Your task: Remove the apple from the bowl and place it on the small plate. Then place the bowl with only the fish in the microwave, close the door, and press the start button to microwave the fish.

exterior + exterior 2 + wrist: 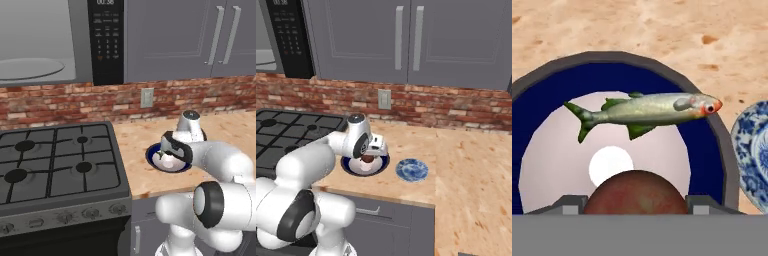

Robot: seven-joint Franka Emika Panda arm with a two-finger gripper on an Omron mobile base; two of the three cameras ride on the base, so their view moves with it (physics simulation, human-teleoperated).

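Observation:
In the hand view the dark red apple sits between the two dark fingertips of my gripper, which is shut on it. Just beyond it the yellow-green fish lies across the white inside of the dark blue bowl. The bowl stands on the wooden counter beside the stove, with the hand low over it. The small plate, blue and white, lies right of the bowl. The microwave stands open, its glass turntable bare. Its door is out of view.
The black stove with several burners lies left of the bowl. A black keypad strip edges the microwave. Grey cabinets hang above a brick wall with an outlet. The wooden counter runs on to the right.

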